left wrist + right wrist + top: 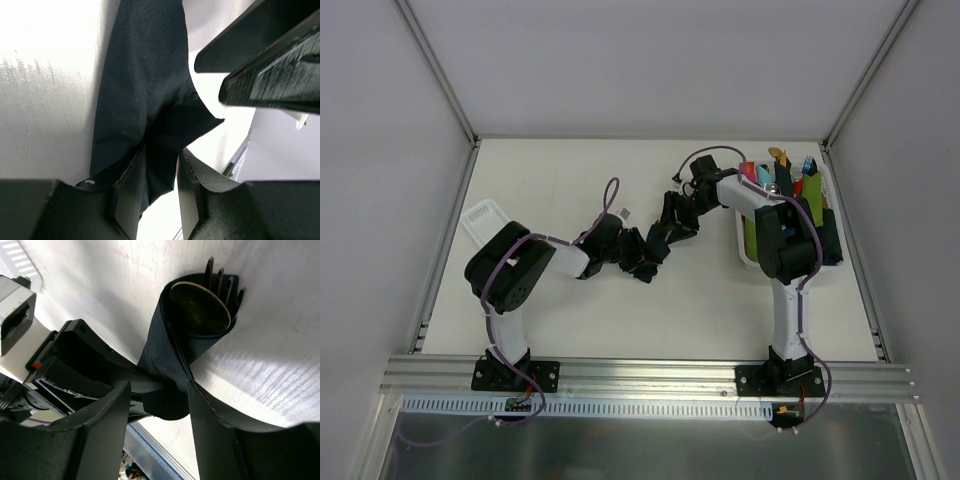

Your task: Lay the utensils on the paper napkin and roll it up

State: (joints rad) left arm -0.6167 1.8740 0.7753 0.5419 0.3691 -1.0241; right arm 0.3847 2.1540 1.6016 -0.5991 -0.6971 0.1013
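**Pincer fingers astride the rolled napkin**

Right pincer [159, 387] stands half wide around the tail of the paper napkin [162, 340], which lies rolled on the bench [270, 350]. Beyond its tips, the spoon [200, 307] bowl and fork [222, 280] tines peep out. Left pincer [162, 160], narrowly parted, straddles a loose corner. Best practice is probably to lift both straight off, so that the roll is not dragged open.

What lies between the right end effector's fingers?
The rolled napkin, with the spoon and fork poking from its far end; the right wrist view shows it.
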